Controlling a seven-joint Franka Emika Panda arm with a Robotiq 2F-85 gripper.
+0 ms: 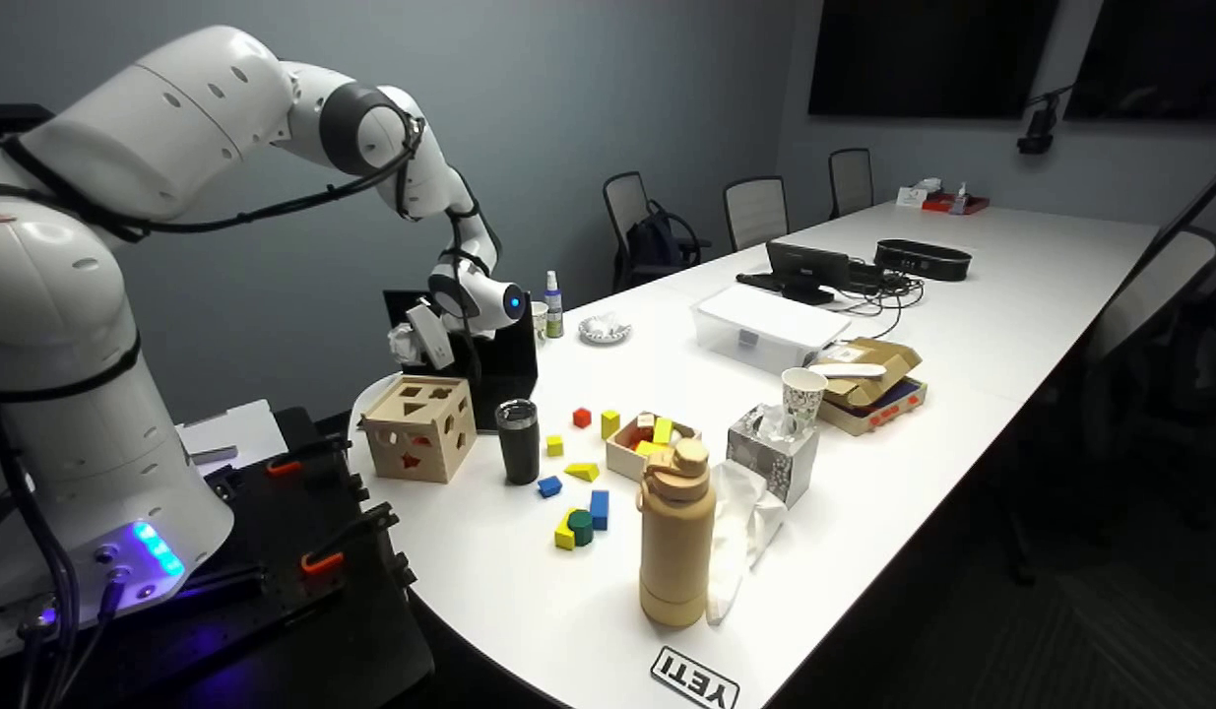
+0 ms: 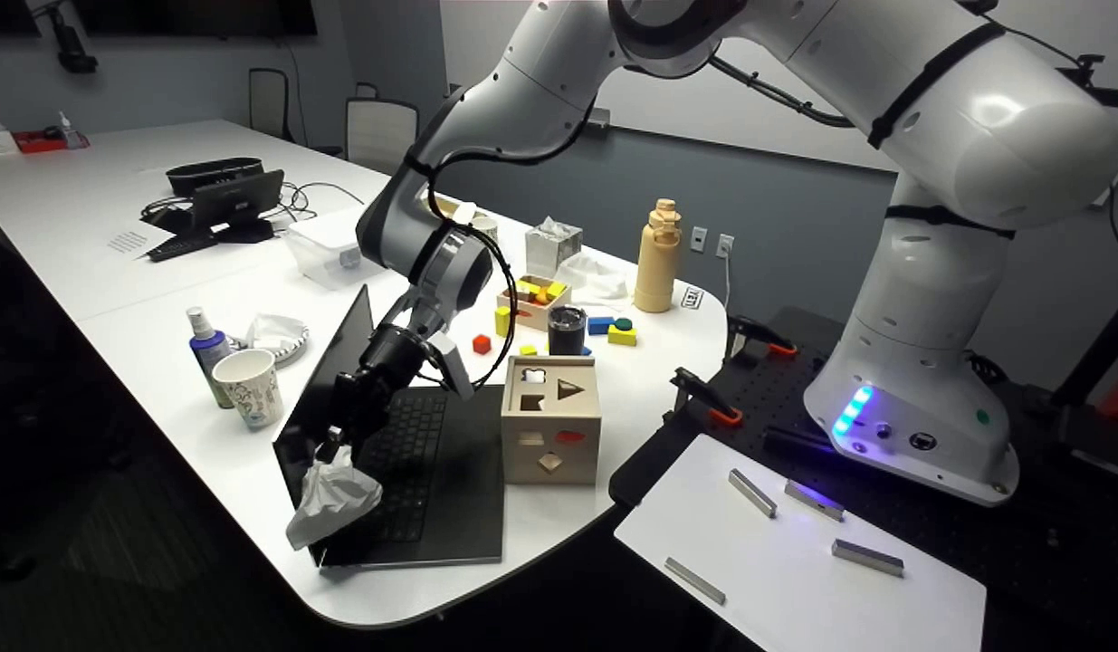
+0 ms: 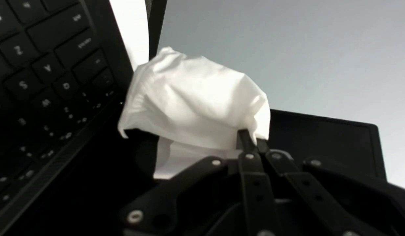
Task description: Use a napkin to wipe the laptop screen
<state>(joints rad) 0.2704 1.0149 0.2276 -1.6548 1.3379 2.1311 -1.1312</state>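
Observation:
The white crumpled napkin (image 2: 332, 503) is pinched in my gripper (image 2: 330, 445). It hangs at the near side edge of the open black laptop, in front of the dark laptop screen (image 2: 343, 353). In the wrist view the napkin (image 3: 195, 101) spreads out from the closed fingertips (image 3: 254, 141). Its pale reflection shows below it on the dark screen (image 3: 323, 144). I cannot tell whether the napkin touches the screen. In an exterior view the napkin (image 1: 404, 345) shows beside the wrist, the fingers are hidden, and the arm covers part of the screen (image 1: 516, 345).
A wooden shape cube (image 2: 551, 426) stands against the keyboard side of the laptop. A paper cup (image 2: 249, 388), a spray bottle (image 2: 210, 353) and a plate with tissue (image 2: 278, 337) stand behind the screen. A black tumbler (image 1: 518, 441) and several coloured blocks lie beyond the cube.

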